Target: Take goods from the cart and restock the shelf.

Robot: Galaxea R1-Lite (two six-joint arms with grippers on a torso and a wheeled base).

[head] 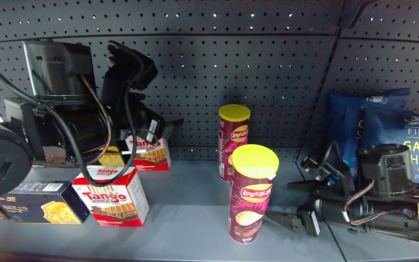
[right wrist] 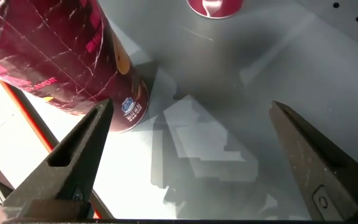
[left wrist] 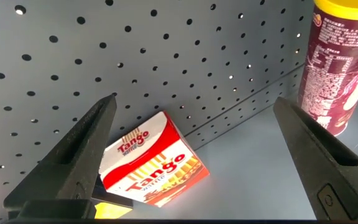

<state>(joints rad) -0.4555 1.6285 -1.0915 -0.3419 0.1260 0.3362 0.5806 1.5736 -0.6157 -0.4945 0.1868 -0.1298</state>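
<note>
Two maroon chip cans with yellow lids stand on the grey shelf (head: 191, 207), one in front (head: 253, 193) and one behind (head: 233, 140). My right gripper (head: 278, 199) lies low on the shelf just right of the front can (right wrist: 61, 56), open and empty (right wrist: 191, 107). At the left, my left gripper (head: 160, 133) hovers open over a red-and-white wafer box (head: 152, 155) that rests against the pegboard back wall. That wafer box (left wrist: 151, 163) lies tilted between the spread fingers of the left gripper (left wrist: 194, 102), untouched, with the rear can (left wrist: 340, 62) off to one side.
Another red-and-white wafer box (head: 115, 200) and a dark box (head: 42, 202) stand near the shelf's front left. Blue snack bags (head: 395, 127) lean at the back right behind my right arm. Bare shelf lies between the wafer boxes and the cans.
</note>
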